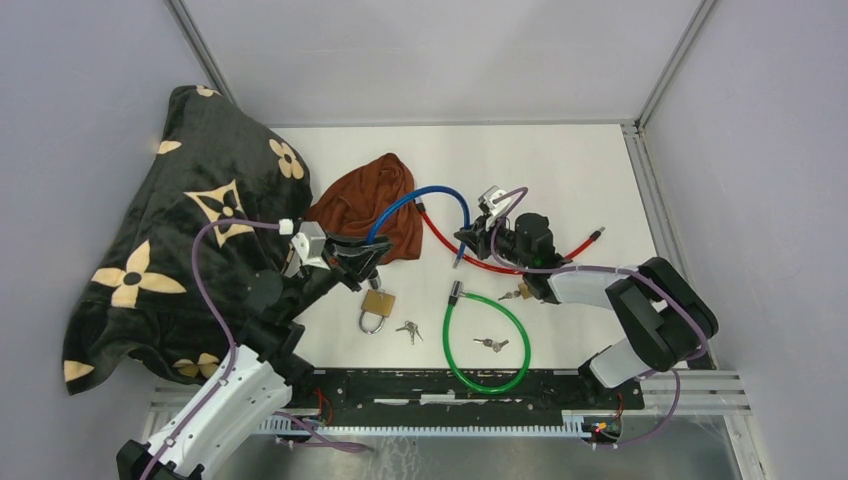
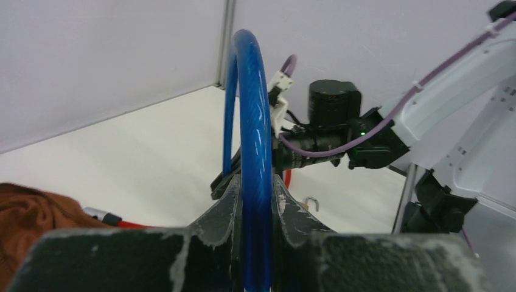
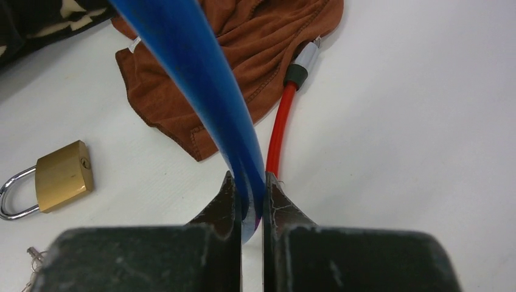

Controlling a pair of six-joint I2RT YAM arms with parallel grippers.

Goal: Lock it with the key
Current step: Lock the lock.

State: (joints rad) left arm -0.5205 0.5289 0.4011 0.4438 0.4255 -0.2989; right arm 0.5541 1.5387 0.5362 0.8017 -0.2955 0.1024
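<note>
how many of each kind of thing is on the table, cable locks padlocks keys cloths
cable locks: 3 (blue cable, red cable, green cable)
padlocks: 2
key bunches: 3 (keys by each padlock, keys in green loop)
cloths: 2 (brown cloth, black flowered blanket)
total: 10
</note>
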